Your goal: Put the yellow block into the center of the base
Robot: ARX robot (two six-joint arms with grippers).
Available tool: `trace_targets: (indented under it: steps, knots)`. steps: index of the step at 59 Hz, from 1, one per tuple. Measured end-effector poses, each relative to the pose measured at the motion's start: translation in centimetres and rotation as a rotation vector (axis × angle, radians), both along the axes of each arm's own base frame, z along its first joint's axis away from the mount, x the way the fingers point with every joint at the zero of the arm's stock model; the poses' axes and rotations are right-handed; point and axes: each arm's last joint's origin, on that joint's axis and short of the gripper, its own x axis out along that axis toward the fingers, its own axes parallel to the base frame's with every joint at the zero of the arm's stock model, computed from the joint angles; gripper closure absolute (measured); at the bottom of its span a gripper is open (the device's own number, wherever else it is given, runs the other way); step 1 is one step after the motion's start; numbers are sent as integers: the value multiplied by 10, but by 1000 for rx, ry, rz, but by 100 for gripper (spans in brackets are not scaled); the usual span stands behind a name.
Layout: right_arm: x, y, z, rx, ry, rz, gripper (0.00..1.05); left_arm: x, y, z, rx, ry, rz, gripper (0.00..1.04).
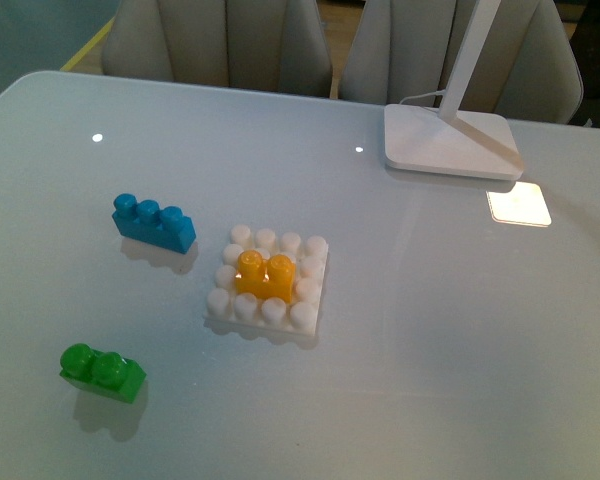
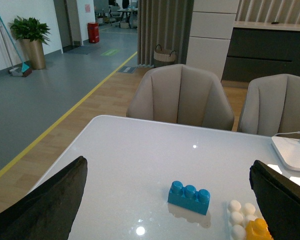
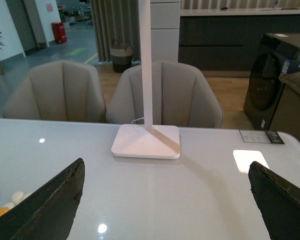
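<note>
**Operator:** Front view, item one: the yellow block sits on the base, over its middle studs, both of its own studs up. Neither arm shows here. I judge the insertion done or nearly so. If anything is left, it is a straight press downward, square on the block, so the plate does not skid on the glossy table.

**Checker:** What else is on that table?

**Operator:** Blue brick just beyond the base to the left, green brick nearer and well apart, lamp foot far right. None blocks a descent onto the centre.

**Checker:** Left wrist view?

**Operator:** The left gripper stands spread wide, holding nothing (only the two dark fingertips show at the frame edges). Blue brick lies between them, further off; a corner of the base and the yellow block peek in beside one finger.

**Checker:** Right wrist view?

**Operator:** The right gripper is likewise wide and empty. Lamp foot straight ahead; chairs behind. A sliver of the base shows at the edge.
</note>
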Motion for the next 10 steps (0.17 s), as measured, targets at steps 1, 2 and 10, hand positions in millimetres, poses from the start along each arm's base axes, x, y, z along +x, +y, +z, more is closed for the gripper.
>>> trace_targets:
  steps: [1, 2, 10]
  knots:
    - [0, 0, 0, 0, 0, 0, 9, 0, 0, 0, 0, 0, 0, 7]
    - [0, 0, 0, 0, 0, 0, 9, 0, 0, 0, 0, 0, 0, 7]
    - [0, 0, 0, 0, 0, 0, 9, 0, 0, 0, 0, 0, 0, 7]
